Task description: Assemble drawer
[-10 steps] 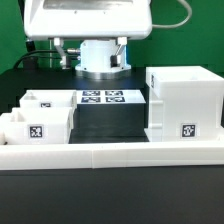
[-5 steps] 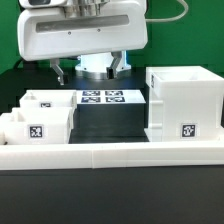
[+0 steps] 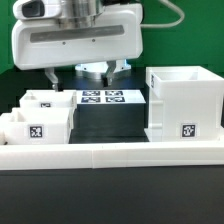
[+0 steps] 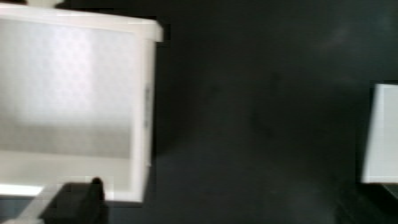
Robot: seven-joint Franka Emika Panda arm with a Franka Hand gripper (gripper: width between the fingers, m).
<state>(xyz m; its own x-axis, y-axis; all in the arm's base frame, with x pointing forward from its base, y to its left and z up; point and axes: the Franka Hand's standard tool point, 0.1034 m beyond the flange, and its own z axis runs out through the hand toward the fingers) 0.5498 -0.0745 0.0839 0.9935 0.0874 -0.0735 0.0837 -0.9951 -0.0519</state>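
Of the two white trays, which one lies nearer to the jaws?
The rear tray, behind the front tray whose tag faces the camera; the gripper, jaws open, hangs close above it.

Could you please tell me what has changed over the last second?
The hand has moved toward the exterior view's left and a little lower, and now hangs nearer the trays, fingers apart and holding nothing. Nothing was picked up or let go. The trays, the housing and the marker board lie where they were.
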